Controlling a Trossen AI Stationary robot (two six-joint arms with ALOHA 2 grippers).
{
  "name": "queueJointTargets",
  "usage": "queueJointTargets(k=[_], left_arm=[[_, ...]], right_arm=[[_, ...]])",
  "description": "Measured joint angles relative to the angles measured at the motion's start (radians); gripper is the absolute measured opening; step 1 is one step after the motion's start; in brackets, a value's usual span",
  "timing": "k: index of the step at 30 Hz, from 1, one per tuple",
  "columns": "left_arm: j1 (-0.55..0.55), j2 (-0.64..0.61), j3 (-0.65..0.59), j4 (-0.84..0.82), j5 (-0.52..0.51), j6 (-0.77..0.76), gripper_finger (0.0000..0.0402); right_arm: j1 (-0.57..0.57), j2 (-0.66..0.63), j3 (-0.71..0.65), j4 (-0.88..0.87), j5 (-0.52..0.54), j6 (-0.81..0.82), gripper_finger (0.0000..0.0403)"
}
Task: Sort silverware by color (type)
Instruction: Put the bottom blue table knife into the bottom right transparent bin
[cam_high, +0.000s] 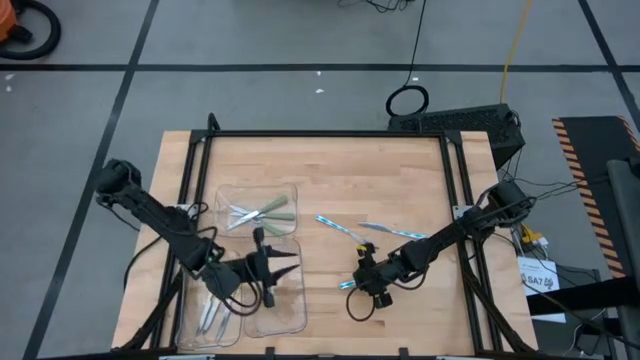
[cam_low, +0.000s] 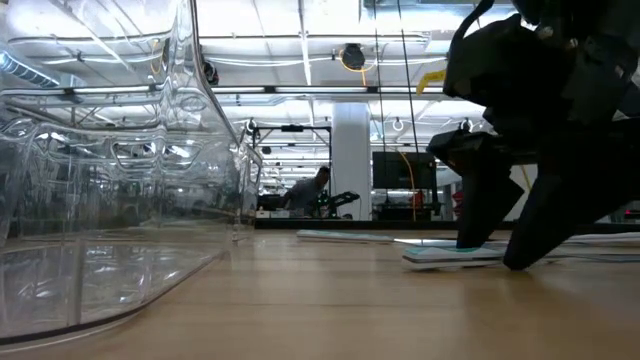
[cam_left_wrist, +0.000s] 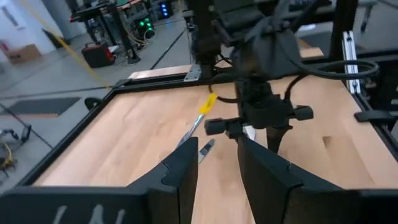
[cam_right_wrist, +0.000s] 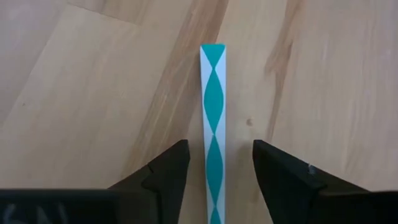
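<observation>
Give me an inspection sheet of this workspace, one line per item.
Surface: pale wooden table in a dark frame.
Job's things: pale green utensils in the far clear tray; more utensils in the near-left tray; a utensil shows in the left wrist view; teal-patterned utensil flat on the wood, two more blue ones beyond it.
Clutter: nothing seen.
Grippers: left pincer over the near trays, fingers apart, holding nothing; right pincer open, straddling the teal-patterned utensil.
Cables: black loop and yellow cable on the floor.
Surroundings: grey floor; a person far behind.
</observation>
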Motion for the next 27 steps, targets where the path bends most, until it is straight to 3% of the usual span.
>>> queueJointTargets(k=[4,12,27], left_arm=[[0.022,0.058,0.084,-0.001,0.030,0.064,0.0122],[0.054,0.143,0.205,-0.170,0.071,0.024,0.0122],[0.111,0.168,0.206,-0.160,0.086,-0.039,0.0122]], right_arm=[[-0.002,0.024,0.000,-0.026,-0.006,-0.001,0.0147],[-0.013,0.010,0.000,-0.051,-0.018,-0.057,0.0025],[0.025,-0.329,-0.006,-0.164,0.041,-0.109,0.0026]])
